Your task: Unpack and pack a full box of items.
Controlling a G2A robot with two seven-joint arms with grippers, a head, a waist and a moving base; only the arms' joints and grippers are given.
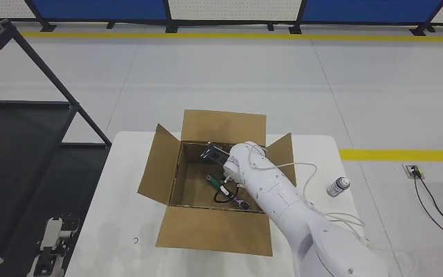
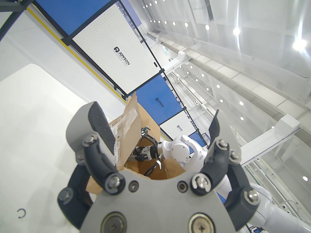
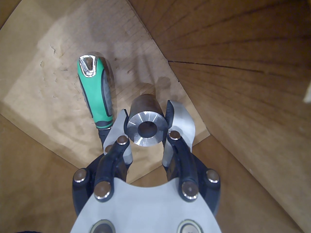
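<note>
so the right hand (image 3: pixel 147 112) is clamped on a short shiny steel cylinder with a hole through it (image 3: pixel 145 104) down inside the brown cardboard box (image 3: pixel 243 49), a green-handled chrome tool (image 3: pixel 95 90) lies just beside it on the box floor, and the left hand (image 2: pixel 156 112) sits off by the left edge of the white counter (image 2: pixel 36 122), spread wide and empty

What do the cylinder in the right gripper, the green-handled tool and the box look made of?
The cylinder looks like machined steel: its bored end face gleams. The tool handle seems green rubbery plastic with grey inserts and a chromed cap. The box is matte brown corrugated cardboard, flute lines showing.
</note>
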